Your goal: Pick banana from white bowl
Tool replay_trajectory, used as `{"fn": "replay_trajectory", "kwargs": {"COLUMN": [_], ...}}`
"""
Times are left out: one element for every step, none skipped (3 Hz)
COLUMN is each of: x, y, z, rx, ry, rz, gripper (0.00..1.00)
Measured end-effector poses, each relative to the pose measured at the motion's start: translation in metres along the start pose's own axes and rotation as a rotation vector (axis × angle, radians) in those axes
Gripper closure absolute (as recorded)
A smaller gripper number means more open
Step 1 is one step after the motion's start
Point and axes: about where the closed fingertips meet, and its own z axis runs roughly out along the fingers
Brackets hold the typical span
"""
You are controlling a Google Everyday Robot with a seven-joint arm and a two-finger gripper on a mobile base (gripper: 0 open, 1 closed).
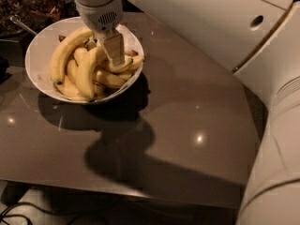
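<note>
The white bowl (39,50) stands at the back left of the table and holds several yellow bananas. The banana (86,76), long and curved, lies in the middle of the pile, running from under the gripper down to the bowl's front rim. Another long banana (65,50) curves along the left side. My gripper (114,50) reaches down from above into the right half of the bowl, at the upper end of the banana and among shorter bananas (110,78). It hides that end of the banana.
The bowl sits on a glossy brown table (187,125) whose front edge runs along the bottom. My white arm (211,27) spans the upper right. Dark containers (28,3) and a spoon handle stand behind the bowl at the top left.
</note>
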Motion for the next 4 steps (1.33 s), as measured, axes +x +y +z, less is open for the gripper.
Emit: {"fn": "replay_trajectory", "kwargs": {"x": [-0.004,-0.011,-0.019,-0.024], "y": [-0.008,-0.014,-0.015,-0.014], "z": [0.003,0.009,0.019,0.026], "rx": [0.004,-0.001,-0.015,-0.027], "ry": [-0.002,-0.012,-0.028,-0.037], "rz": [-0.029,-0.064,-0.09,-0.11], "gripper": [0.42,0.42,0.41,0.41]}}
